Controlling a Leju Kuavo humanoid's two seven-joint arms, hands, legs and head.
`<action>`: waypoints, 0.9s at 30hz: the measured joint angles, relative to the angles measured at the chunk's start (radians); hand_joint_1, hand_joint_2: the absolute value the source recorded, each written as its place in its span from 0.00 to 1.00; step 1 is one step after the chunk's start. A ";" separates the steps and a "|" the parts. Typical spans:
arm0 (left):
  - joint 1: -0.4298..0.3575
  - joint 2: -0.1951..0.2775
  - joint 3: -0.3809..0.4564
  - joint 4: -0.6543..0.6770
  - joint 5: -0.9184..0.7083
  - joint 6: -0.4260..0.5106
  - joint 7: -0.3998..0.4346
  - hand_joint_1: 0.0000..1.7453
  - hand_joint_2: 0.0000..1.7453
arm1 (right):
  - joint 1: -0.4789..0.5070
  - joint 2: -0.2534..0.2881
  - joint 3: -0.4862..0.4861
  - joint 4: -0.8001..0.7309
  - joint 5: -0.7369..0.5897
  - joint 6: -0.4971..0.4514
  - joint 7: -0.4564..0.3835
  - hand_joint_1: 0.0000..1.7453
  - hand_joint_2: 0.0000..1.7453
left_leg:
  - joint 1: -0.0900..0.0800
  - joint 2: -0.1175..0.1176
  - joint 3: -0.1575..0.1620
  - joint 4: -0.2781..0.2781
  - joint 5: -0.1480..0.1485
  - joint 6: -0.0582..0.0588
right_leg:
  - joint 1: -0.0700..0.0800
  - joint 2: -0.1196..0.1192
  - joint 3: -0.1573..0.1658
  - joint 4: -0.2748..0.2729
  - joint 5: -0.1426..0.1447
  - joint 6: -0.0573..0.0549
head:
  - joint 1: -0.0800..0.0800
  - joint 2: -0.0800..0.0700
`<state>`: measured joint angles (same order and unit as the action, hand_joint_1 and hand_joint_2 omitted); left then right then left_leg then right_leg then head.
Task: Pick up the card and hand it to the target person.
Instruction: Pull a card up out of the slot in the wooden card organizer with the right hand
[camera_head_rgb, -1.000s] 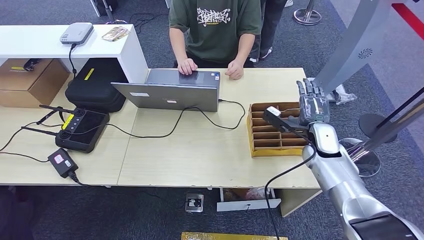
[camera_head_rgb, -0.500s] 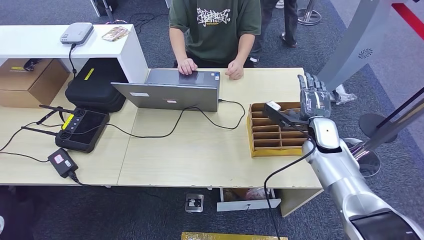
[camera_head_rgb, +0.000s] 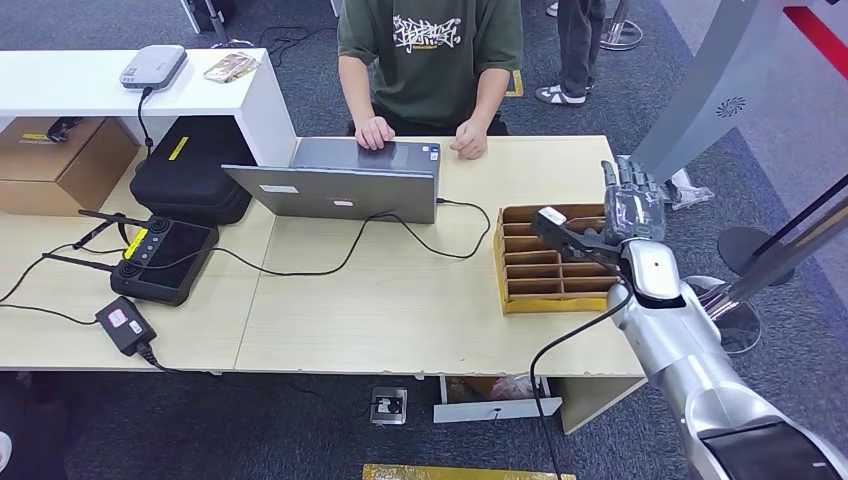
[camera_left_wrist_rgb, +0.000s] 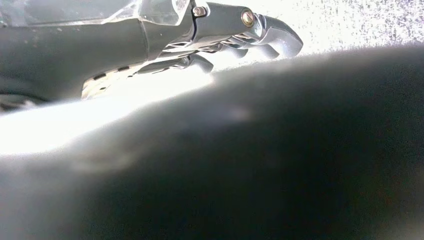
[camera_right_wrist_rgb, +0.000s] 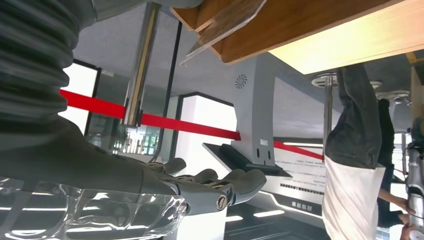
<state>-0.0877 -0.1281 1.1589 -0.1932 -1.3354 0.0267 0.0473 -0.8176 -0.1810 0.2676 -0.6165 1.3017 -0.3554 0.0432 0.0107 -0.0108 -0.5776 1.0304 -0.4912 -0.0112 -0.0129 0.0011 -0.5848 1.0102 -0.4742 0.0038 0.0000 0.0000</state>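
Observation:
A brown cardboard box (camera_head_rgb: 499, 262) with several divided slots stands at the right end of the table; I cannot tell a card apart inside it. My right hand (camera_head_rgb: 630, 210) hovers at the box's far right corner. Its fingers point straight away from me, its thumb reaches out over the slots, and it holds nothing. In the right wrist view the same hand (camera_right_wrist_rgb: 200, 187) is spread and empty beneath the box's edge (camera_right_wrist_rgb: 280, 20). My left hand (camera_left_wrist_rgb: 235, 30) hangs with its fingers loosely extended and empty. A person in a green shirt (camera_head_rgb: 430, 50) sits across the table, both hands at a laptop (camera_head_rgb: 340, 185).
A black cable (camera_head_rgb: 330, 268) runs across the wooden table (camera_head_rgb: 400, 310) to the laptop. A black controller (camera_head_rgb: 165, 258) and a power brick (camera_head_rgb: 125, 325) lie at the left. A black case (camera_head_rgb: 190, 170) and a white shelf (camera_head_rgb: 130, 85) stand behind. A grey gate post (camera_head_rgb: 700, 90) rises at the right.
My right hand has edged slightly to the right and farther away, still at the box's far corner. A person behind the seated one has walked to the right.

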 joint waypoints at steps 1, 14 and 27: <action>0.000 0.000 0.000 0.000 0.000 0.000 0.001 0.00 0.00 | -0.001 0.001 0.000 0.001 0.000 -0.001 0.000 0.18 1.00 | 0.000 0.000 0.000 0.000 0.000 0.000 | 0.000 0.000 0.000 0.000 0.000 0.000 | 0.000 0.000; -0.003 0.003 0.000 -0.001 -0.001 -0.003 0.009 0.00 0.00 | -0.014 0.007 -0.004 0.021 0.002 0.006 0.000 0.31 1.00 | 0.000 0.001 0.000 0.000 0.000 0.000 | 0.000 0.001 0.000 0.000 0.000 0.000 | 0.000 0.000; -0.001 0.005 -0.003 -0.001 -0.004 -0.004 0.005 0.00 0.00 | 0.008 0.007 -0.010 0.027 -0.005 0.010 -0.003 0.42 1.00 | 0.000 0.000 0.000 0.000 0.000 0.000 | 0.000 0.000 0.000 0.000 0.000 0.000 | 0.000 0.000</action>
<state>-0.0890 -0.1230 1.1554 -0.1943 -1.3396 0.0232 0.0523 -0.8093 -0.1740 0.2577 -0.5896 1.2964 -0.3450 0.0402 0.0109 -0.0107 -0.5777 1.0304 -0.4913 -0.0112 -0.0127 0.0013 -0.5849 1.0101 -0.4742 0.0038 0.0000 0.0000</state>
